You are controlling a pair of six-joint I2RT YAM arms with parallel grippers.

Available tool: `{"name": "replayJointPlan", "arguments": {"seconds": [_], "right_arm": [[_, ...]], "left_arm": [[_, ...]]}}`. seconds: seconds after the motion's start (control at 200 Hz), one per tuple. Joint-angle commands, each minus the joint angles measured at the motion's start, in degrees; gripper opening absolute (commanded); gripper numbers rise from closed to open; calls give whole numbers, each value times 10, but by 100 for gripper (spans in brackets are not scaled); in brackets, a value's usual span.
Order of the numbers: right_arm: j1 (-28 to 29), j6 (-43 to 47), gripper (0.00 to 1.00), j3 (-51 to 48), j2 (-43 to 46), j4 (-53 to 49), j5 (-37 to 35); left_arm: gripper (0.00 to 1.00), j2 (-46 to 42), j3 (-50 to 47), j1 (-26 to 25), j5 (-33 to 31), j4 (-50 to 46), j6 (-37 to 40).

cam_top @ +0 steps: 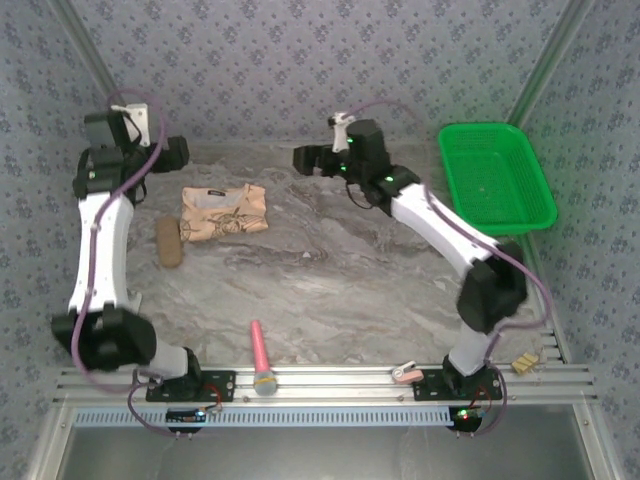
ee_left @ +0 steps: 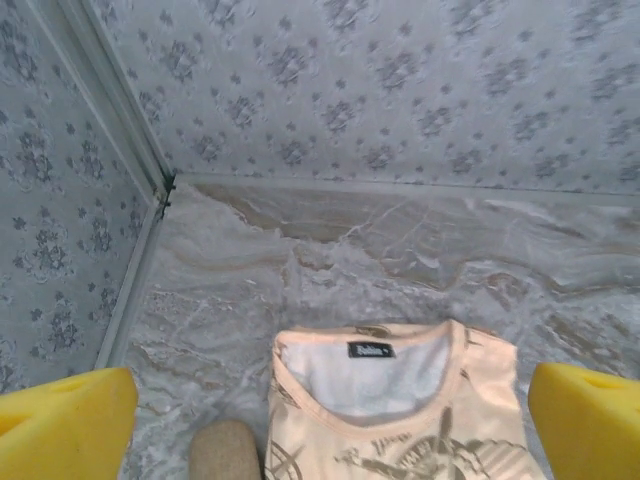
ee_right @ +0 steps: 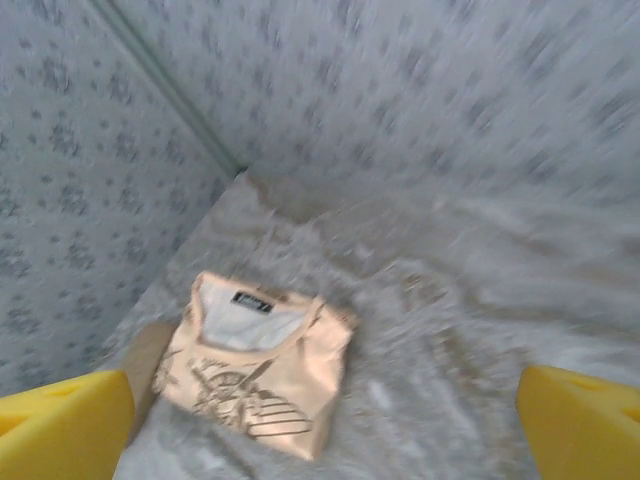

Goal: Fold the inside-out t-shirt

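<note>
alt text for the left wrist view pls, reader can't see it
A peach t-shirt with dark nautical print lies on a marbled table, its neck label toward the patterned wall. A tan rounded object sits beside it. The left tool is open, yellow fingers at the bottom corners.

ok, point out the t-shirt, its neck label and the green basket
t-shirt (cam_top: pixel 225 212), top view, middle of the folded cloth
neck label (ee_left: pixel 371 350), left wrist view, centre of the dark tag
green basket (cam_top: pixel 495 180), top view, bare floor inside
</note>
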State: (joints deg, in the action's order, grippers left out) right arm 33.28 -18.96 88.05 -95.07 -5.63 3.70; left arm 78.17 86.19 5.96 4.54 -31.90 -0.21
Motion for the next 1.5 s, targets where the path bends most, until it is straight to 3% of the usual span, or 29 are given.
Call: {"name": "replayJointPlan", "arguments": {"seconds": [0.0,0.055,0.18,0.295,0.435,0.515,0.59,0.71,0.76,0.815,0.865,0.91,0.979,1.029,1.064,1.094,1.139,1.189,1.494], "right_arm": [[2,84,100,-117,77,-33,-181],[-2,92,100,-189,137,-10,-229],[-46,92,100,-345,267,21,-222],[-134,79,100,-459,345,48,-166],[-231,122,100,-577,376,122,-114],[-263,154,100,-633,360,209,-105],[-293,171,100,-636,340,227,-100],[-307,255,100,-684,273,367,-78],[-325,233,100,-690,235,405,-69],[-331,233,100,-678,212,419,-49],[-335,234,100,-687,181,489,-34],[-348,218,100,-672,140,492,-35],[-367,196,100,-677,62,591,-16],[-364,203,100,-675,94,526,-25],[-361,202,100,-684,78,574,-31],[-361,196,100,-686,74,584,-44],[-360,180,100,-666,87,520,-86],[-346,189,100,-666,79,538,-112],[-342,200,100,-656,81,517,-99]], "left_arm": [[100,-41,-134,-21,-59,72,-29],[100,-76,-206,-36,-78,120,-46],[100,-133,-358,-62,-94,236,-57],[99,-156,-461,-105,-148,333,-64],[100,-128,-535,-134,-159,427,-34],[100,-101,-589,-170,-222,531,14],[100,-76,-618,-170,-212,592,13],[100,-5,-620,-168,-199,667,7],[100,15,-585,-168,-213,613,6],[100,34,-576,-173,-222,625,39],[100,41,-589,-170,-216,670,67],[100,45,-602,-151,-187,704,72],[100,57,-613,-100,-136,732,28],[100,73,-621,-59,-78,762,-4],[100,99,-628,-39,-44,801,-15],[100,109,-634,-37,-33,824,-14],[100,93,-623,-38,-13,769,-4],[100,102,-636,-35,-1,814,-5],[100,98,-624,-40,-23,783,-5]]}}
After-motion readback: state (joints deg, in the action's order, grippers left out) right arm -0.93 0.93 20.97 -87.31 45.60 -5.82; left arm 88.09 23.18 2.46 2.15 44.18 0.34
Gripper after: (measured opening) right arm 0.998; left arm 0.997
